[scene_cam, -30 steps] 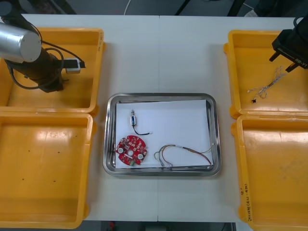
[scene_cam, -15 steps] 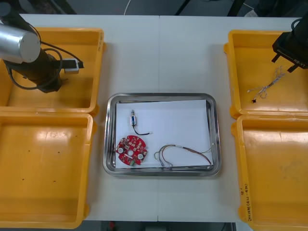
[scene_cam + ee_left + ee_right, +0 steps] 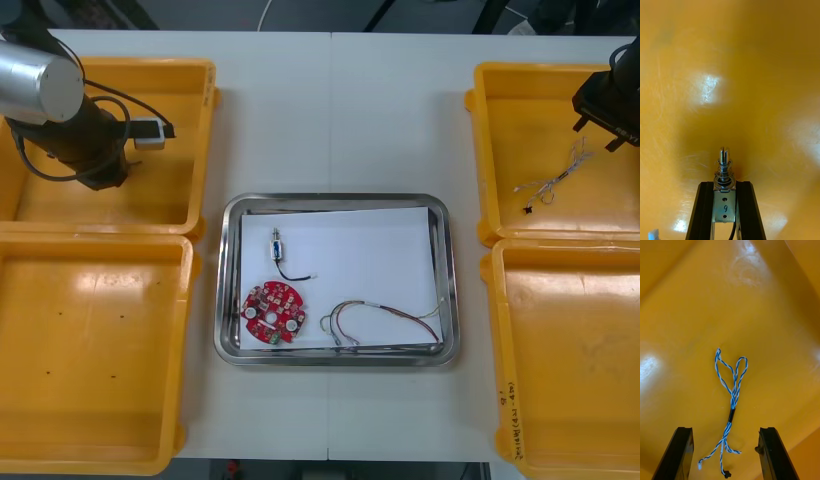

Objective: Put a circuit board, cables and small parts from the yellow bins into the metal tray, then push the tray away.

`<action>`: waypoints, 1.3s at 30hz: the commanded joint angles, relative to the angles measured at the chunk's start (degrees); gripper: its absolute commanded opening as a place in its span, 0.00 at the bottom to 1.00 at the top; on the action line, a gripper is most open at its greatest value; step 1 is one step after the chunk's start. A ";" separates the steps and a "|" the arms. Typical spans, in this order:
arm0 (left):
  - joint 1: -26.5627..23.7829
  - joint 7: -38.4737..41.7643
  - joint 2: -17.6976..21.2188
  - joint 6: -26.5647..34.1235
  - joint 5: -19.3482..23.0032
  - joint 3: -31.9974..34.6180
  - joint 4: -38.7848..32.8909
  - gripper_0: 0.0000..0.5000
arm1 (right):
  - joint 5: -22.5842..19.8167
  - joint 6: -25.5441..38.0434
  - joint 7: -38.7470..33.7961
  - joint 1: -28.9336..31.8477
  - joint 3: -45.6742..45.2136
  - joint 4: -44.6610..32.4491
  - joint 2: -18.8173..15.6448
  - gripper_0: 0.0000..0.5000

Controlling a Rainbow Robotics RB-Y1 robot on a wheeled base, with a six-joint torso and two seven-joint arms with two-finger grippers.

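Now, left gripper (image 3: 725, 184) clamps a small metal part (image 3: 724, 170) between its jaws; right gripper (image 3: 725, 432) hangs jaws apart, blue and white cable (image 3: 732, 397) lying between them.

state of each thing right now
left gripper: shut on small metal part, over far left bin
right gripper: open above blue and white cable
blue and white cable: loose in far right bin
metal tray: holds circuit board, cable, second metal part

A handwritten 9 stands on the flat bracket of the small metal part (image 3: 724, 205). Black writing runs along the inner rim of the near right yellow bin (image 3: 504, 405), too small to read.
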 commanded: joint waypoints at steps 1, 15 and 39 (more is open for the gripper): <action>-3.78 3.51 1.31 1.47 1.38 -0.98 -1.24 0.00 | 0.76 -1.78 0.30 -4.67 -2.10 3.36 -3.56 1.00; -4.13 9.83 3.33 11.75 1.38 4.99 -7.04 0.00 | -2.32 -1.95 -1.64 -4.41 -5.79 5.11 -3.56 1.00; -4.13 34.88 3.24 30.56 -1.69 12.55 -25.76 0.00 | -8.29 -8.81 -1.11 3.06 -5.79 5.03 -4.18 1.00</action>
